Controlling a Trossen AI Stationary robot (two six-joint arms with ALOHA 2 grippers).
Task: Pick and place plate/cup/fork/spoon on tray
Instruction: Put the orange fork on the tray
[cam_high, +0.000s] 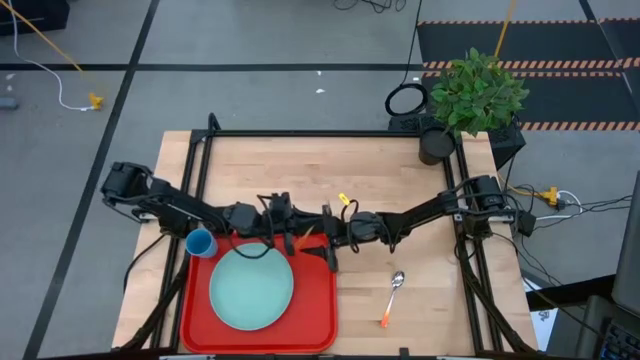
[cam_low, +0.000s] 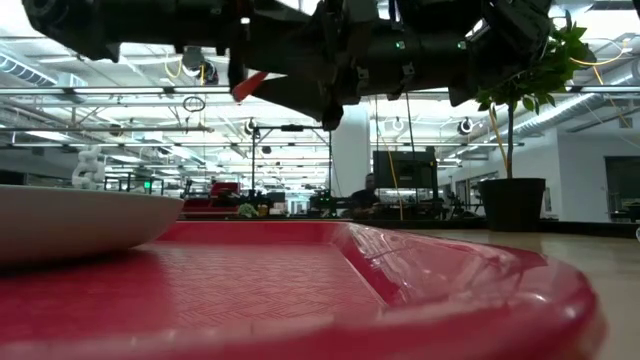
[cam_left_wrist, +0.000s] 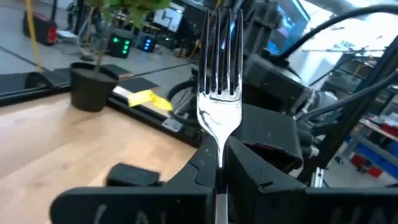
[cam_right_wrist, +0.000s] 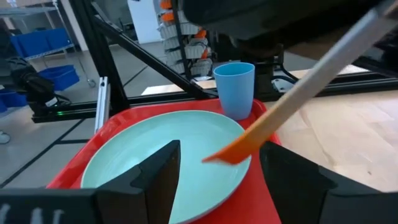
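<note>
We hold the fork (cam_left_wrist: 220, 81) in our left gripper (cam_left_wrist: 219, 171), whose fingers are pinched on the metal neck just below the tines, so the tines stand up toward the wrist camera and the orange handle (cam_right_wrist: 249, 142) hangs out over bare tray right of the plate (cam_high: 251, 288). In the high view the fork (cam_high: 301, 241) rides above the far right part of the tray (cam_high: 318, 318), between the two wrists. The plate already lies on the tray and the cup (cam_high: 201, 243) stands at its far left corner, and we judge this the fork's handover step. Our right gripper (cam_right_wrist: 217, 171) hovers just beside, fingers spread and empty. The spoon (cam_high: 391, 298) lies on the table, right of the tray, untouched. Next we need to close our right gripper on the fork's handle, then release with the left.
</note>
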